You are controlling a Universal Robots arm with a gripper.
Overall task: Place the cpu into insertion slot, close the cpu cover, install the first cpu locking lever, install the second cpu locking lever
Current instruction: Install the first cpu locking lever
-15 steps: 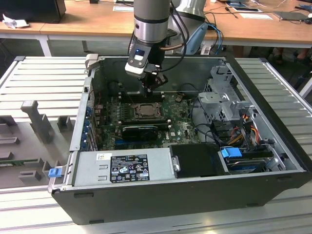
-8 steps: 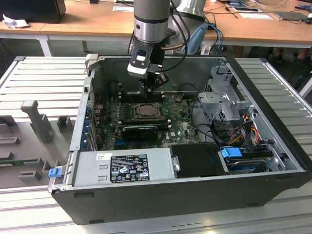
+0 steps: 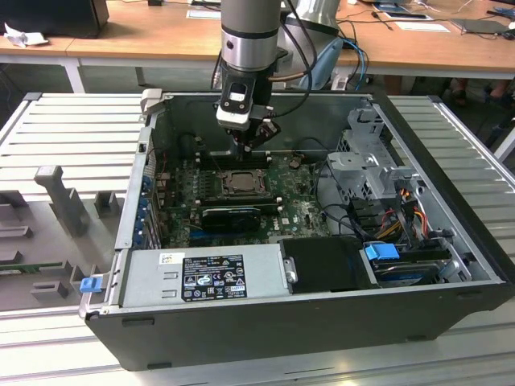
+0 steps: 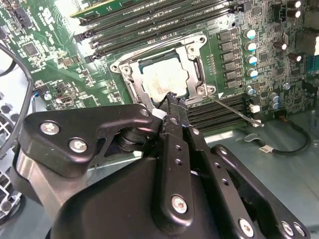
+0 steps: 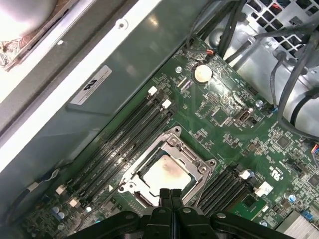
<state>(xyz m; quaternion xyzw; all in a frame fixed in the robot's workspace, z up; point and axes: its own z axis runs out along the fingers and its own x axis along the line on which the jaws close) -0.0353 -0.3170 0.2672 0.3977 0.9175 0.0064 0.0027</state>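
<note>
The pale tan-silver square cpu (image 4: pixel 164 77) already lies inside the black-rimmed square insertion slot (image 5: pixel 141 198). The dull-metal cpu cover (image 4: pixel 195 64), a frame with a cut-out middle, lies flat over that slot, with the chip's face showing through the opening in both wrist views. So the first two steps look done.

The locking levers look unfinished. In the second wrist view a thin steel lever rod (image 4: pixel 234 110) runs out from a corner of the slot across the neighbouring black ribbed sockets, seemingly unlatched. I cannot tell how the other lever stands.

The black claw (image 4: pixel 173 99) hangs just above the slot's edge. Its fingers are pressed together with nothing between them, and the tips are close to the cover frame; whether they touch it I cannot tell.

The slot sits on a green circuit board (image 3: pixel 302 209) inside an open dark computer case (image 3: pixel 241 322), which lies on a slatted metal surface (image 3: pixel 72 129). Also in the case, each apart from the slot:
- a long black ribbed card (image 3: pixel 231 215), just beside it
- a silver-grey labelled power box (image 3: pixel 205 273), farther off
- a grey perforated drive cage (image 3: pixel 362 161) with cables
</note>
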